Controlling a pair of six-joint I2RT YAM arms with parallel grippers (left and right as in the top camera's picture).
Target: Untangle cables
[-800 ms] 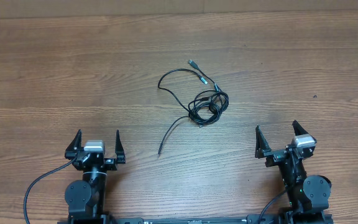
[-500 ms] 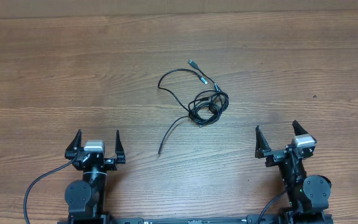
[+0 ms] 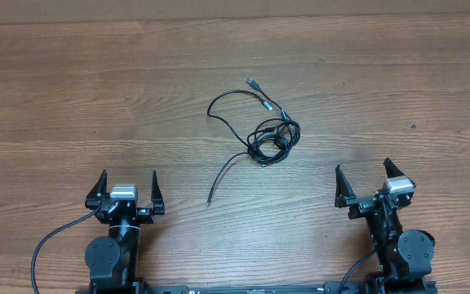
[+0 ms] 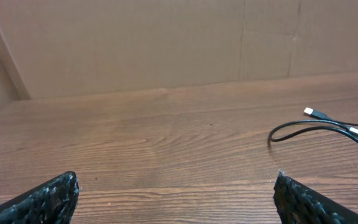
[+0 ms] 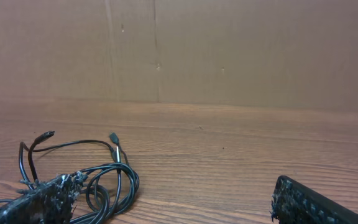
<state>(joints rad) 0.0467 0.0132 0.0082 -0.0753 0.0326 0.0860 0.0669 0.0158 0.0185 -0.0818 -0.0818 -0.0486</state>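
A knot of thin black cables [image 3: 272,137] lies in the middle of the wooden table, with a loop and two pale plug tips [image 3: 252,82] reaching up-left and one loose end trailing down-left to about [image 3: 210,198]. My left gripper [image 3: 127,189] rests open near the front edge, well left of the tangle. Equally wide open, the right gripper [image 3: 367,181] sits at the front right. In the left wrist view a cable loop and plug [image 4: 316,114] lie far right. The right wrist view shows the tangle [image 5: 101,180] ahead on the left, behind the right gripper's left fingertip [image 5: 42,199].
A plain brown cardboard wall [image 4: 166,43] stands along the back of the table. Thin black wires [image 3: 51,241] run from the grippers at the front edge.
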